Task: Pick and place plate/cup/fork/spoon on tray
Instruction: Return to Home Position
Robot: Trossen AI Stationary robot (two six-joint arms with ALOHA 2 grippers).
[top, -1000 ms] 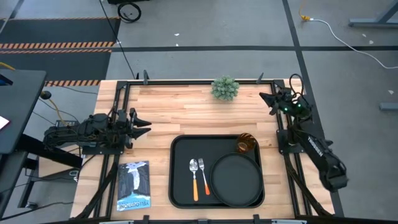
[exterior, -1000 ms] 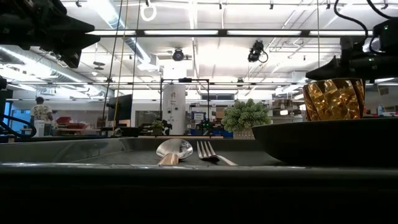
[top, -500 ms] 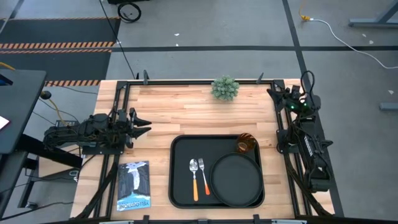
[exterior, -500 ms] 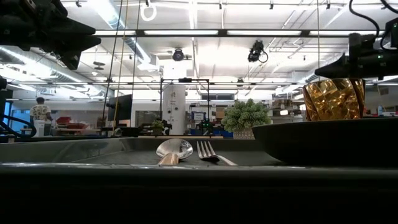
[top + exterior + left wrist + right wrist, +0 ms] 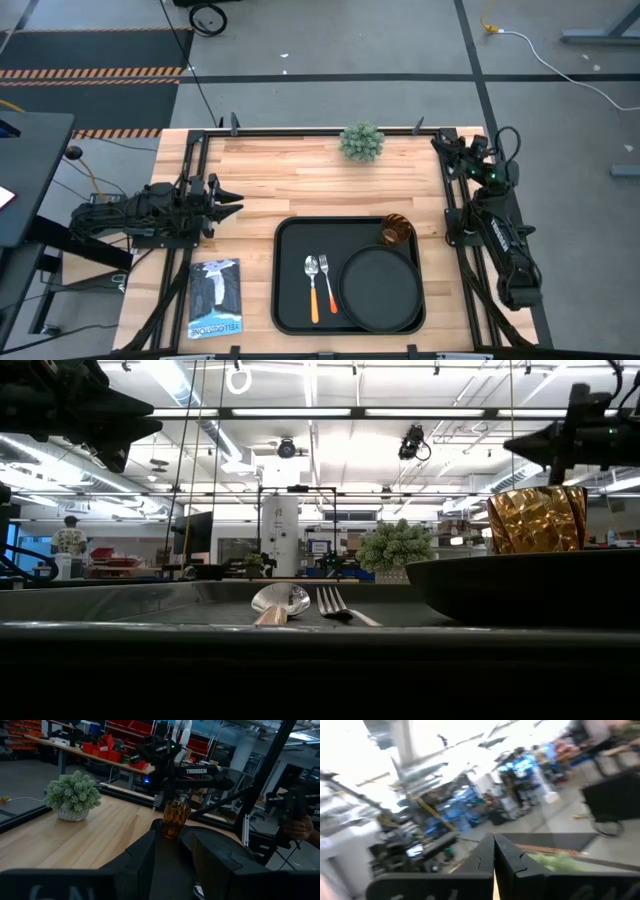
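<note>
Sitting on the tray (image 5: 290,300): plate (image 5: 380,288), cup (image 5: 396,230), fork (image 5: 327,281), spoon (image 5: 312,285); potted plant (image 5: 362,141) far behind, booklet (image 5: 215,297) left; right gripper (image 5: 441,143) pinched closed at the table's far right corner; left gripper (image 5: 231,198) parted, idle left.

Black tray (image 5: 292,300) and plate (image 5: 380,290), amber cup (image 5: 395,231), orange-handled fork (image 5: 327,282) and spoon (image 5: 313,288)

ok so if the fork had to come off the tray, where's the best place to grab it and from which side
Grip the fork by its orange handle, coming straight down from above. It lies flat on the tray, and the spoon sits close alongside, so close the fingers across the handle near its end, where the two spread apart slightly.
</note>
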